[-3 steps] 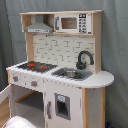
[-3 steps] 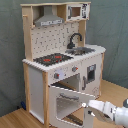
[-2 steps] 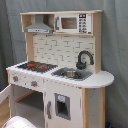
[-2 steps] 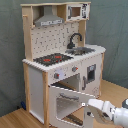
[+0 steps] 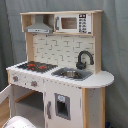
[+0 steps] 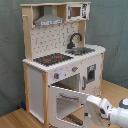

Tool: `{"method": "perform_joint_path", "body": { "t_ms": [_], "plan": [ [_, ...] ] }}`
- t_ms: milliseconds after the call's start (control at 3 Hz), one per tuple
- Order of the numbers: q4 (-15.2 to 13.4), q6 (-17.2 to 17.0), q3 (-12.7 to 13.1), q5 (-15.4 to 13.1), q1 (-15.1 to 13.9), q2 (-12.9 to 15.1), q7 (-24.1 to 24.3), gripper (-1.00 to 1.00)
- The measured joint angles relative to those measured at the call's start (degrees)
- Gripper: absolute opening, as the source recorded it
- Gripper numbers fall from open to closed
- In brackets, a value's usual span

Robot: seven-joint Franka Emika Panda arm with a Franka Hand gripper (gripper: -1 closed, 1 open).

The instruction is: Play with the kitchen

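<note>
The kitchen point(image 6: 62, 60) stands on the wooden floor point(image 6: 15, 119) before a grey curtain point(image 6: 10, 50), and its oven door point(image 6: 65, 102) hangs open under the red-ringed hob point(image 6: 52, 59), while the black faucet point(image 5: 84, 57) rises over the sink point(image 5: 71, 74). In the second exterior view the white gripper point(image 6: 92, 112) is just beside the open door's outer edge. It perhaps touches the door, but I cannot tell how far its fingers are open or whether they hold anything.

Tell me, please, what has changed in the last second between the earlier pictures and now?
Little changed. In the second exterior view the arm's gripper remains low beside the opened oven door, but has turned. Nothing was grasped or released. The kitchen, its faucet and hob stayed as before.
</note>
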Motion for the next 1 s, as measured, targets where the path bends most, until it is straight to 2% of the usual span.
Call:
{"method": "perform_joint_path", "body": {
  "t_ms": [333, 667, 1000],
  "plan": [
    [-0.08, -0.60, 0.79, 0.00, -1.22, -0.01, 6.19, 1.00],
    [-0.14, -2.81, 1.32, 0.00, -1.50, -0.01, 11.44, 1.00],
    [-0.35, -7.04, 1.51, -0.01, -1.24, -0.01, 15.86, 1.00]
  ]
}}
